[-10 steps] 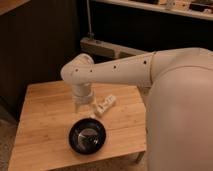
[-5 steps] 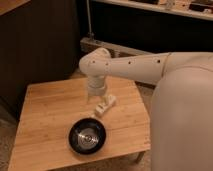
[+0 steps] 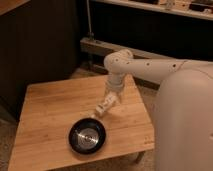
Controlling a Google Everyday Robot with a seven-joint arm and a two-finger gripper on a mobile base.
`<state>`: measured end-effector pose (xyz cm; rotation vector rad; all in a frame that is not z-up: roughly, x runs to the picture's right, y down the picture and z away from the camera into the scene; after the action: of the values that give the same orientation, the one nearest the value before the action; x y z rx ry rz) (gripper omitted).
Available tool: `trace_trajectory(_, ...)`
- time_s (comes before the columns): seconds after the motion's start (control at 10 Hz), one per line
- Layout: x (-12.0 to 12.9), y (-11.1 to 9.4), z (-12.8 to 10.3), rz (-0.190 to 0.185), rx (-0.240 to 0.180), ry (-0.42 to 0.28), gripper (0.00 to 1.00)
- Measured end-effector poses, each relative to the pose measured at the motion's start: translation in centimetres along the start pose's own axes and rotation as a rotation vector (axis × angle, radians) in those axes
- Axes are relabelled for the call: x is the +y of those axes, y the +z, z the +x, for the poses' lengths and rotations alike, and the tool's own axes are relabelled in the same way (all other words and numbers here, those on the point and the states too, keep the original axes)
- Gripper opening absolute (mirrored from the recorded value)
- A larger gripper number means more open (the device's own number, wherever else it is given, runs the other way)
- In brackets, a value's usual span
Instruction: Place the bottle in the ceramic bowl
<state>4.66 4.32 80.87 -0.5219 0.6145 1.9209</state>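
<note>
Robot body: the white robot body [image 3: 185,125] is seen nearest, to the right of the ceramic bowl [image 3: 73,140], past the right edge of the wooden table [image 3: 50,105].
Front edge: the ceramic bowl is set close to the table's near edge. Only a narrow strip of wood is left in front of it, so a push toward the front is judged risky.
Ceramic bowl: it is stood upright with its mouth up, and nothing is seen inside it. A drop from above is therefore allowed.
Bottle: the bottle [image 3: 104,107] is found just beyond the bowl, to its far right. It lies aslant, with its lower end aimed at the bowl's far rim and close to it. Whether the rim is touched cannot be told, but the bottle rests on the wood.
Gripper: the gripper [image 3: 110,99] is held pointing down over the bottle's upper end, behind and to the right of the bowl. It is partly open, not closed on the bottle. The approach from above is judged to suit a bottle lying low.
Open room: broad bare wood is left to the left of the bowl. The short path from bottle to bowl is unobstructed, though the rim must be cleared.
Far edge: beyond the bowl, the table's far edge is crossed by the arm [image 3: 145,70]. A dark cabinet [image 3: 40,45] is seen behind it.
</note>
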Motion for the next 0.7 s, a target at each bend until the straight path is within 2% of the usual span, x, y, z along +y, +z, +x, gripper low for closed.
trace_trajectory(0.4,2.4,2.4,-0.4,-0.024,0.008,-0.003,0.65)
trace_trajectory(0.7,3.7,4.5,-1.0,-0.008,0.030,-0.006,0.65)
